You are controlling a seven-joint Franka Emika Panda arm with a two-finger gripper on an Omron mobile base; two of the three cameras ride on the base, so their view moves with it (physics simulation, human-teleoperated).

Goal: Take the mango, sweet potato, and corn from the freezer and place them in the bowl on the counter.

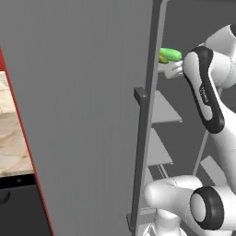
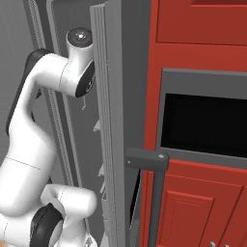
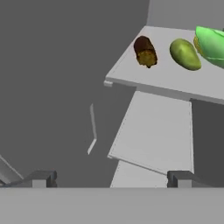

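Kitchen, open grey freezer (image 1: 83,115), red cabinets (image 2: 202,212), black appliance front (image 2: 202,125), marbled counter (image 1: 11,133)

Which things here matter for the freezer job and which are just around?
Job:
- small dark brown sweet potato
- olive-green oval mango
- bright green-husked corn
- tall grey freezer
- beige marbled counter
- open gripper

Around:
- red cabinets
- black appliance front

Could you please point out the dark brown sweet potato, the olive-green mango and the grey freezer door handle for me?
Small dark brown stubby sweet potato (image 3: 145,51): hand view, middle of its body.
Olive-green oval mango (image 3: 185,54): hand view, centre of its skin.
Grey vertical bar door handle (image 1: 139,152): left base view, midway down the bar.
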